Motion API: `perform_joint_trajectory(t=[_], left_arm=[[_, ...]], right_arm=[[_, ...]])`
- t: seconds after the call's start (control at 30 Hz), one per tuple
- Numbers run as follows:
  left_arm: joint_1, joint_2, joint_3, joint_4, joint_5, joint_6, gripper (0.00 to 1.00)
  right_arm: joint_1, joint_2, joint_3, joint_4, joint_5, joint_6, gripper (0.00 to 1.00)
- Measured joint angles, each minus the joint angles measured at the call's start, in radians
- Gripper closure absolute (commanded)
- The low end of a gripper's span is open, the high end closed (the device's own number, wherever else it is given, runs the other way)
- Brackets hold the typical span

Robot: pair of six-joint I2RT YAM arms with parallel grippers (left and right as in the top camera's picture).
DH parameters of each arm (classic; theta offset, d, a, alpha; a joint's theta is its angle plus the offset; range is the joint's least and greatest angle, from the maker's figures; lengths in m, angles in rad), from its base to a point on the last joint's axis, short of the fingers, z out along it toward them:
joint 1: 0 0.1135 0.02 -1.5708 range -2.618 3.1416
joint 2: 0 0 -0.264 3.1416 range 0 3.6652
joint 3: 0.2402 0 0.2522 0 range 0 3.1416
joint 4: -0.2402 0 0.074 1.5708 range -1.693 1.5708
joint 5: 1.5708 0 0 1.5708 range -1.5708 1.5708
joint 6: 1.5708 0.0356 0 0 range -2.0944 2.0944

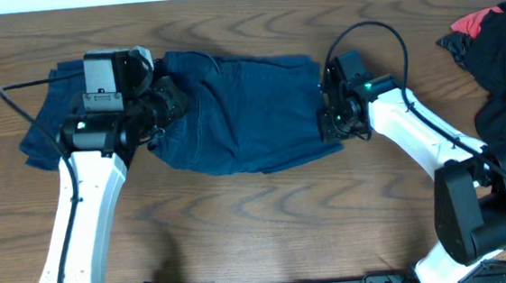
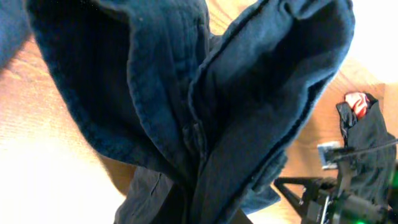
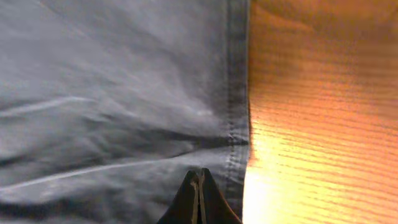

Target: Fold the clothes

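Dark navy shorts (image 1: 251, 114) lie spread across the middle of the table. My left gripper (image 1: 170, 101) is at their left end, shut on a bunch of the fabric. In the left wrist view the shorts (image 2: 249, 93) rise in thick folds and hide the fingers. My right gripper (image 1: 328, 122) is at the shorts' right edge. In the right wrist view its fingers (image 3: 199, 177) are shut together, tips on the cloth (image 3: 124, 93) just left of the stitched hem (image 3: 237, 74). I see no fabric between the tips.
More navy cloth (image 1: 40, 131) lies at the far left under my left arm. A pile of black and red clothes (image 1: 499, 50) sits at the right edge, also seen in the left wrist view (image 2: 364, 124). Bare wood (image 3: 323, 124) lies right of the hem.
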Motion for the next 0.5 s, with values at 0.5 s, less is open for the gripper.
perform_joint_trajectory(t=[0.5], left_arm=[[-0.095,0.128,0.0,0.237,-0.004,-0.172,0.94]], right_arm=[[0.01,0.064,-0.092,0.168,0.0,-0.023,0.99]])
